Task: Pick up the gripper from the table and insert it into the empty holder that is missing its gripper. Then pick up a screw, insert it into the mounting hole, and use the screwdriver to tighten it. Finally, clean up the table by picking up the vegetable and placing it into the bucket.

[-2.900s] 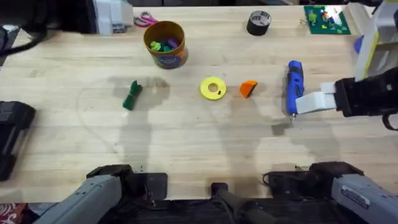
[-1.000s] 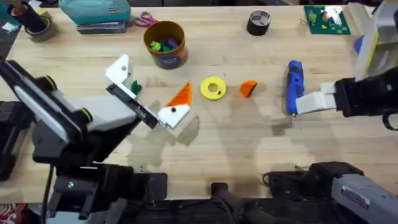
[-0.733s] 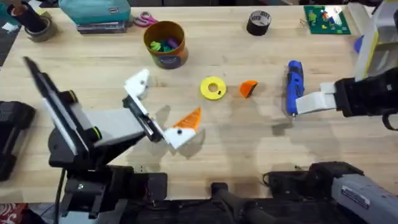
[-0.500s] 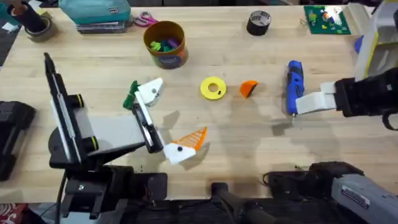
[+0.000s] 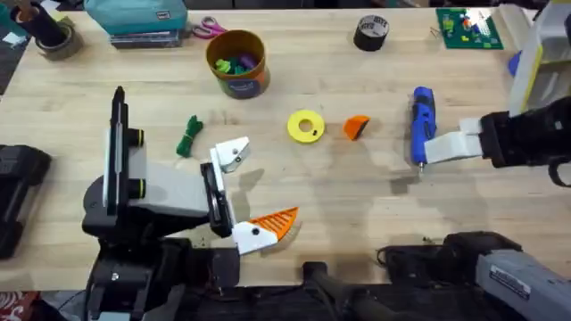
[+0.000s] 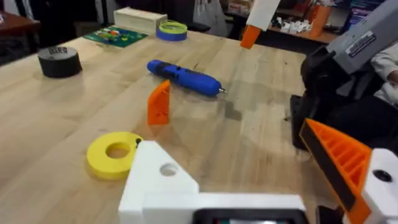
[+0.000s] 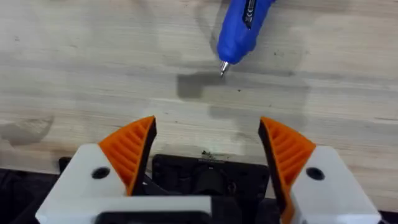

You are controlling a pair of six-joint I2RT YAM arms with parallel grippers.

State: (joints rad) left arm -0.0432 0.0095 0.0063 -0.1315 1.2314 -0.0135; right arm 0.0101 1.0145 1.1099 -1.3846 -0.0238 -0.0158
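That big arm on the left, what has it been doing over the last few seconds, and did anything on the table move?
The left arm swung in from the top left of the overhead view, then drew its open gripper back toward its base, uncovering the vegetable. It grasped nothing. The loose orange gripper, yellow ring, screwdriver, bucket and right gripper stayed put.

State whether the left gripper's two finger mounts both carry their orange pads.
No. The left gripper has one bare white holder; its twin carries an orange pad. The loose gripper lies on the table.

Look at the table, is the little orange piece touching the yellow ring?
No. From overhead, the orange piece lies apart from the yellow ring, with bare table between them.
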